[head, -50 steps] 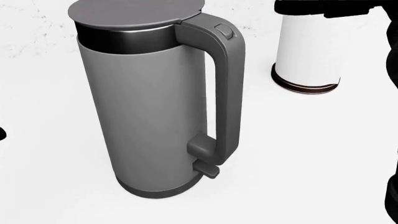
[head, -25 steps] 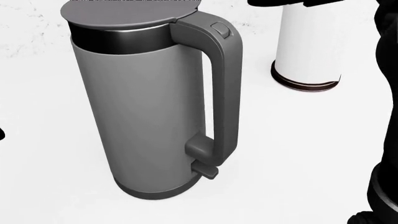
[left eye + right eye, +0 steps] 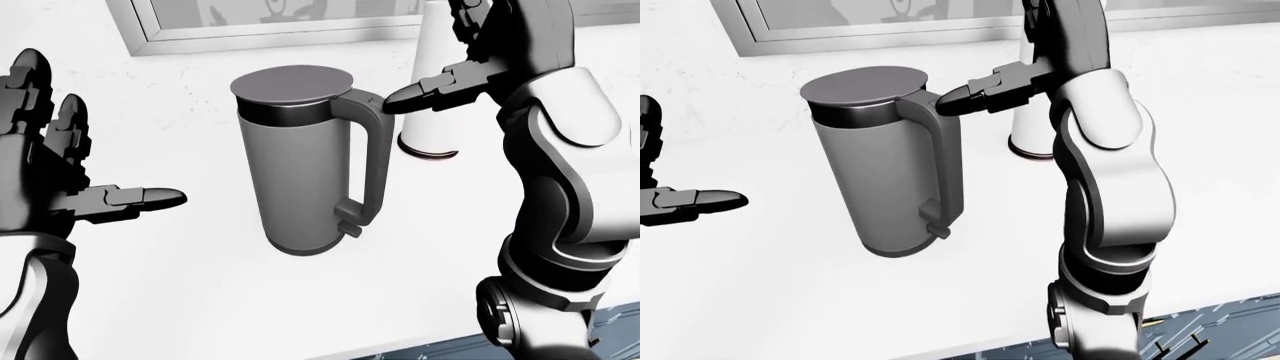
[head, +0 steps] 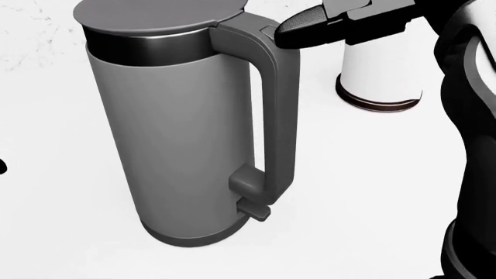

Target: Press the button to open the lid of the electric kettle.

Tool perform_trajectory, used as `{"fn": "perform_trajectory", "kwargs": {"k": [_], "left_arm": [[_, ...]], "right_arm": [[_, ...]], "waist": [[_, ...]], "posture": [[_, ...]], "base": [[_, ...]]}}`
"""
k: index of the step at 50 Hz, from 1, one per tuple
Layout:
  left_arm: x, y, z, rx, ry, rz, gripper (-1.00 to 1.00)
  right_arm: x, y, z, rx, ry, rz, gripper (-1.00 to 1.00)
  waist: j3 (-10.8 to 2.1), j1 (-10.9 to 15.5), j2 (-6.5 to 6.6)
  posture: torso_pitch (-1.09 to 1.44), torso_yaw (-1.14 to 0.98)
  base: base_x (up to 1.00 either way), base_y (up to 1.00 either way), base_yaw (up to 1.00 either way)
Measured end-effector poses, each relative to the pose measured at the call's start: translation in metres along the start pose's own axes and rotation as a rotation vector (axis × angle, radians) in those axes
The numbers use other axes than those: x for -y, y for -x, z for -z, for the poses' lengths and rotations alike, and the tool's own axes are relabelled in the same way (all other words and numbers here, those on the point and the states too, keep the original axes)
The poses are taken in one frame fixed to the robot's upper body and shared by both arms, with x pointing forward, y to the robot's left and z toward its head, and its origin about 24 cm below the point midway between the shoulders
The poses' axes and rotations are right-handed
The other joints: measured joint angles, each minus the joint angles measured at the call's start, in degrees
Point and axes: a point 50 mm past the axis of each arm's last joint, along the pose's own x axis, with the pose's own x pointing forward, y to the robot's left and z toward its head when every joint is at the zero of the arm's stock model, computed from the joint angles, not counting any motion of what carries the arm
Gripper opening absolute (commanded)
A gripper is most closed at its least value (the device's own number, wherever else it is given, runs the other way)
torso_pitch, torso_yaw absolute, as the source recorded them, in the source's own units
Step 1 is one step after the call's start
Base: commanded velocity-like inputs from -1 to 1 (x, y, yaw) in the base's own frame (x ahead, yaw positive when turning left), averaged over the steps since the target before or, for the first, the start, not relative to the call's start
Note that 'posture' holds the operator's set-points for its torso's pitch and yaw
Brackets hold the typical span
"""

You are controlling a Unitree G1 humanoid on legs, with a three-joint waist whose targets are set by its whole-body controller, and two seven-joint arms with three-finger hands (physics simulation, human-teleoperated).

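Observation:
A tall grey electric kettle (image 4: 186,133) stands upright on the white counter (image 4: 372,192), its lid (image 3: 292,81) down flat. Its handle (image 4: 275,116) faces the view's right, and the lid button (image 4: 267,32) sits on the handle's top. My right hand (image 3: 440,82) reaches in from the top right with fingers apart. One extended fingertip (image 4: 291,26) rests at the handle's top, right against the button, and partly covers it. My left hand (image 3: 60,172) is open with fingers spread, well left of the kettle and holding nothing.
A white cylinder with a dark bottom rim (image 4: 379,75) stands just right of and beyond the kettle, under my right hand. A window frame (image 3: 270,26) runs along the wall at the top. The counter's edge (image 3: 400,349) runs along the bottom.
My right hand has come down from the top right, and its fingertip now sits at the button on the handle top. The view has shifted slightly. The lid stays down.

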Motion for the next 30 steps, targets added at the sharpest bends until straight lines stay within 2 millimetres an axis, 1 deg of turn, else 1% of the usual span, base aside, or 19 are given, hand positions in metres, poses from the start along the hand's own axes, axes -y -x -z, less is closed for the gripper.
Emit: {"fn": "perform_trajectory", "kwargs": {"k": [11,15,20,26,30], "left_arm": [[-0.001,0.0,-0.001,0.003,0.0,-0.003,1.0],[-0.002,0.001,-0.001,0.002,0.001,-0.003,1.0],[-0.002,0.001,0.0,0.001,0.001,-0.003,1.0],[-0.001,0.001,0.0,-0.001,0.002,-0.001,1.0],[-0.002,0.001,0.001,-0.002,0.002,-0.002,1.0]], "right_arm": [[-0.001,-0.009,-0.007,0.017,-0.001,0.009,1.0],[-0.002,-0.012,-0.004,0.013,-0.003,0.01,1.0],[-0.005,-0.015,0.005,-0.008,0.002,0.01,1.0],[-0.005,-0.019,0.005,-0.001,0.005,0.016,1.0],[-0.007,-0.02,0.009,0.003,0.015,0.022,1.0]], "waist": [[-0.07,-0.11,0.19],[-0.08,-0.14,0.19],[-0.1,-0.17,0.28],[-0.15,-0.18,0.37],[-0.35,-0.23,0.34]], "posture": [[-0.25,0.0],[-0.25,0.0],[-0.25,0.0],[-0.25,0.0],[-0.25,0.0]], "base": [[0.0,0.0,0.0],[0.0,0.0,0.0],[0.0,0.0,0.0],[0.0,0.0,0.0],[0.0,0.0,0.0]]}}
